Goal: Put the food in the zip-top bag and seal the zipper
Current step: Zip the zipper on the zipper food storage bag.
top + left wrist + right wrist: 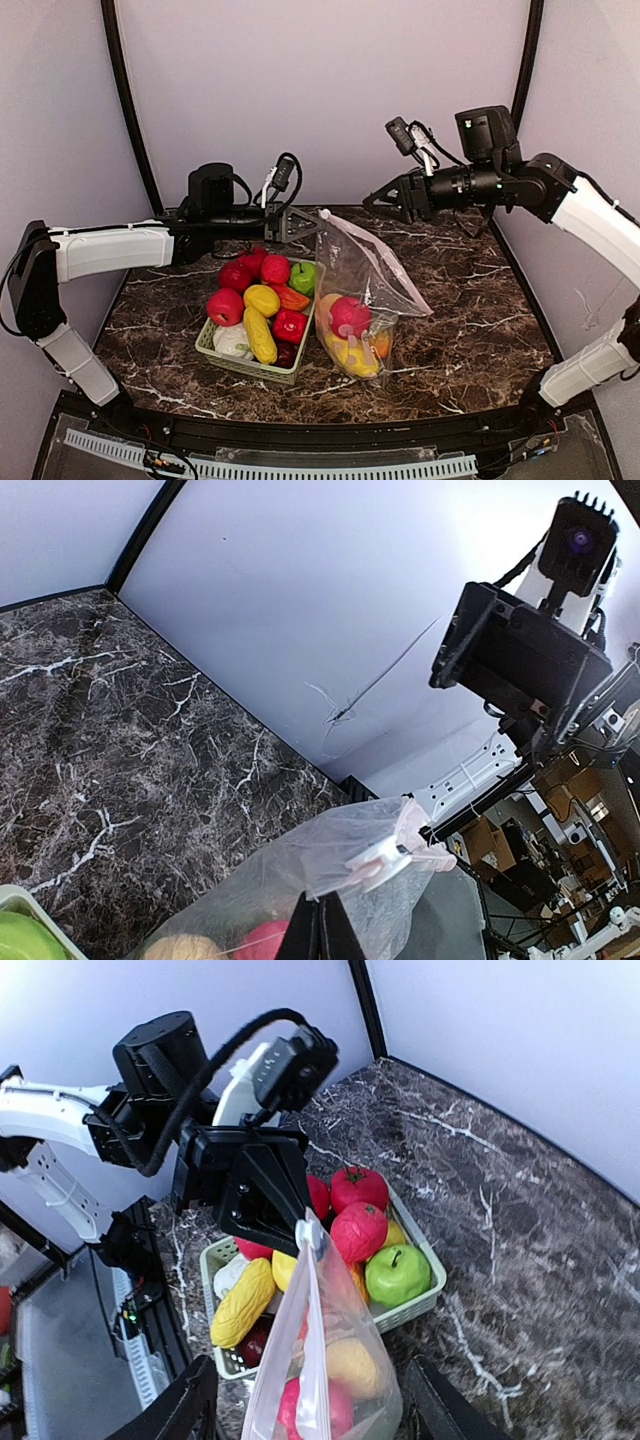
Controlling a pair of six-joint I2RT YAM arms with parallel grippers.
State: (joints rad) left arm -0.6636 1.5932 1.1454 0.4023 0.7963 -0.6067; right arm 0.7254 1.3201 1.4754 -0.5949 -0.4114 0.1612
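I am seeing the left gripper [314, 222] clenching the top corner of the zip-top bag [372, 268] and holding it up off the counter [470, 310]. The bag is hanging down and away from its tips, with its bottom resting on the counter. The pink zipper [412, 825] is running out from the pinched corner, and the white slider [378, 858] is sitting just beyond the left gripper's fingertips.

The right gripper [375, 200] is hovering released, its jaws spread wide. It is sitting near that raised corner but apart from it, touching nothing.

Food [350, 315] is lying in the bag's bottom, below both grippers — a red piece over yellow and orange ones. More food is sitting in the basket [248, 367] beneath the left gripper — red, yellow, green and white pieces heaped together, just beside the bag.
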